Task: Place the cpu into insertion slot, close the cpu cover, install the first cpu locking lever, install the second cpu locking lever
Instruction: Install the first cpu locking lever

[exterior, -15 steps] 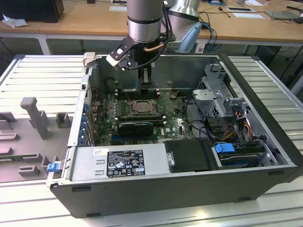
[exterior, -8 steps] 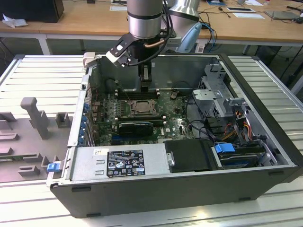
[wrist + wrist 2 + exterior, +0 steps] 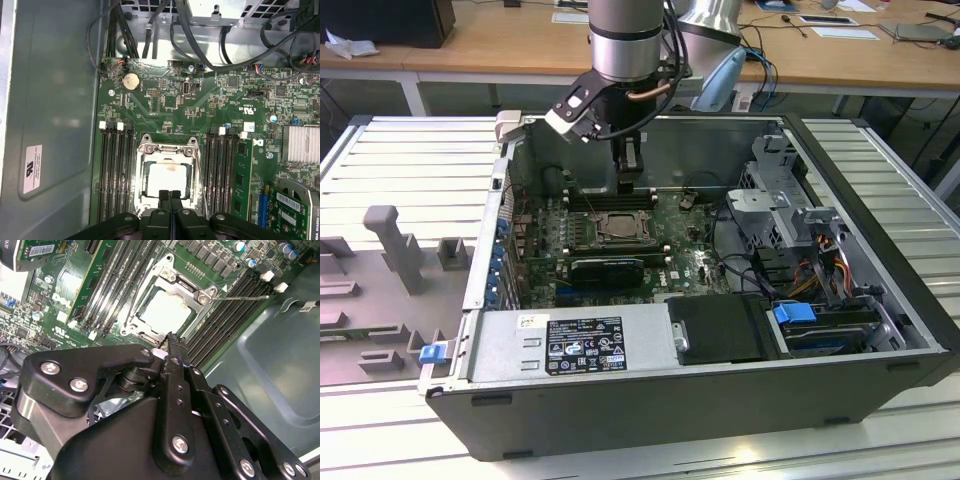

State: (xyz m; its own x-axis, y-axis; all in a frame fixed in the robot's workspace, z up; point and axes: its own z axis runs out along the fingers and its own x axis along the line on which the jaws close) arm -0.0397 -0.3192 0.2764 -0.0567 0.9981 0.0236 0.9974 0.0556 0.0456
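I note the tool (image 3: 169, 195) pinched narrow and empty, hanging over one edge of the cover (image 3: 150, 150), which lies flat on the seated chip (image 3: 167, 179).

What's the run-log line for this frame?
cpu seated | cpu cover down over it | gripper shut, tips at cover edge | locking lever alongside cover, latch state unclear

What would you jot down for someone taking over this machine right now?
Gripper: jaws shut, holding nothing, over one edge of the socket.
Cpu: seated in the insertion slot, with the cpu cover lying closed over it.
Done: chip placed, cover down.
Left: one thin locking lever sticks out over the memory slots, apparently unlatched. I cannot tell the other lever's state.
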